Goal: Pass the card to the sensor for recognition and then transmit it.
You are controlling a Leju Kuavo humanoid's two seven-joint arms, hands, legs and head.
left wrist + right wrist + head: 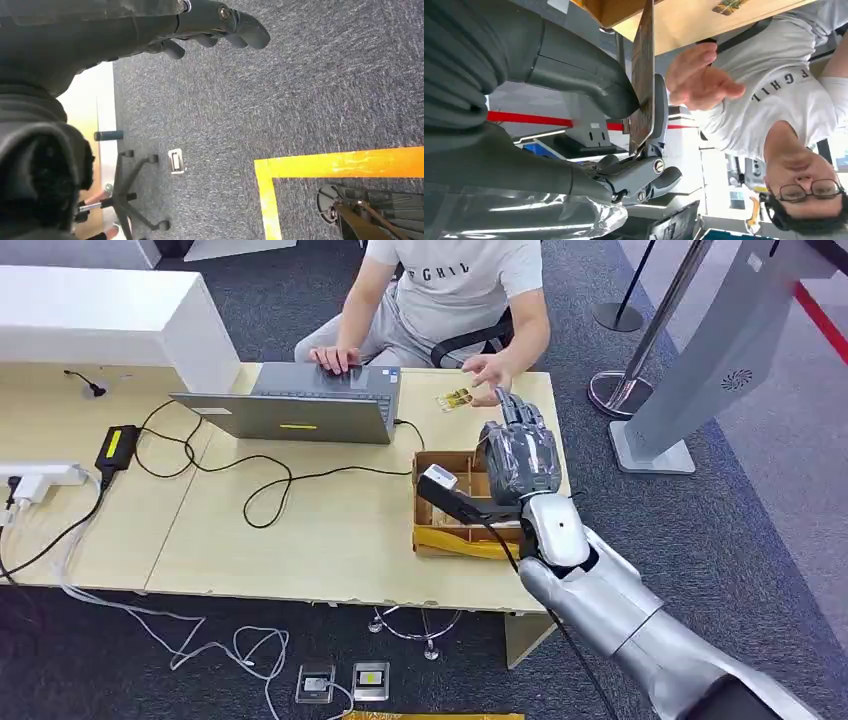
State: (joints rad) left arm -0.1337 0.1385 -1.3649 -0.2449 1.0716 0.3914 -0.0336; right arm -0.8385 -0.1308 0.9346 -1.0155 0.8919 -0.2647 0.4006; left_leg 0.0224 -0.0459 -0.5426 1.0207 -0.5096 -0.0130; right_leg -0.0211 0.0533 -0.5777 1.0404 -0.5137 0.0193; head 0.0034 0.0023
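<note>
My right hand [518, 455] is raised above the cardboard box [440, 532], its fingers pointing at the seated person [455, 280]. In the right wrist view it pinches a thin dark card [643, 75], seen edge-on, between the thumb [589, 85] and the fingers [656, 172]. The person's open hand [699, 80] is held out just beyond the card, apart from it. A second, yellowish card [455, 398] lies on the table under that hand [490, 370]. My left hand [215, 22] hangs over the carpet with loose fingers, holding nothing.
A grey laptop [300, 405] stands at the back of the wooden table [300, 550], with black cables and a power brick [117, 445] to the left. A grey kiosk stand [700, 360] and stanchion bases [620, 390] are on the carpet to the right. A chair base [125, 195] and yellow floor tape [340, 162] are near my left hand.
</note>
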